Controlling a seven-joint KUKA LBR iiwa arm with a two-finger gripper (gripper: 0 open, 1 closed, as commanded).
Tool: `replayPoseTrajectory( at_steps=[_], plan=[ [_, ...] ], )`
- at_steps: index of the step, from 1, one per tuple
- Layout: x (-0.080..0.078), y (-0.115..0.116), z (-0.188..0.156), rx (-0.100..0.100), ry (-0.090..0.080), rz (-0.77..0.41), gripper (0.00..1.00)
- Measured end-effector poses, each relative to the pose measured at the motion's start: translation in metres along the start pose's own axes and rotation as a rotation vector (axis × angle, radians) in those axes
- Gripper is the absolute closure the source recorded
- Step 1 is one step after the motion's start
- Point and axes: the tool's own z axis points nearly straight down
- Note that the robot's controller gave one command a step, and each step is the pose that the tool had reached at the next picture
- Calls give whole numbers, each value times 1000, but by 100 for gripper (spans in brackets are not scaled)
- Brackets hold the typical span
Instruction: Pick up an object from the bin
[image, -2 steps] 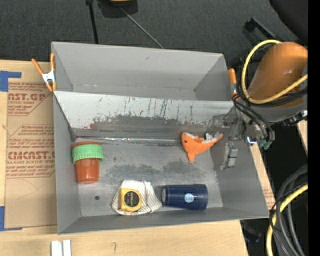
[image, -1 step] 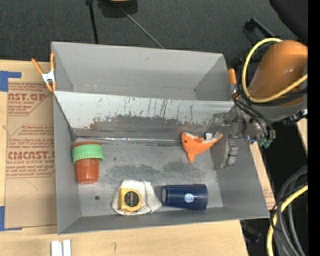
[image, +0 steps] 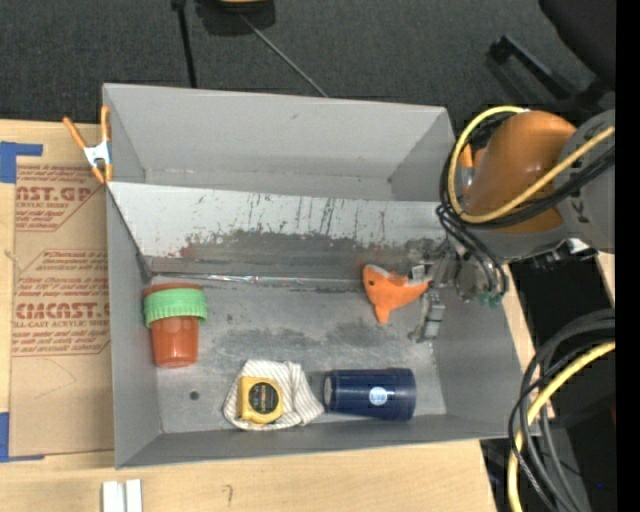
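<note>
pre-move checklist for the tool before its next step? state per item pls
1. Tool over the right side of the bin: ok.
2. Orange plastic piece right against the tool: ok.
3. Orange plastic piece actually gripped: cannot tell.
4. Blue cylinder lying apart from the orange piece, nearer the front wall: ok.
5. Tape measure and green-lidded jar well off to the left: ok.

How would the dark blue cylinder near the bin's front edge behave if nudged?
The dark blue cylinder lies on its side, so it would probably roll over the bin floor. Its smooth round wall may slip in a grasp. It looks rigid.
</note>
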Motion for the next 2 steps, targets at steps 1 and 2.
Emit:
replayPoseTrajectory(
  at_steps=[1,2],
  plan=[
    [-17,-3,11,1,7,-81,0],
    [-21,7,36,0,4,-10,0]
  ],
)
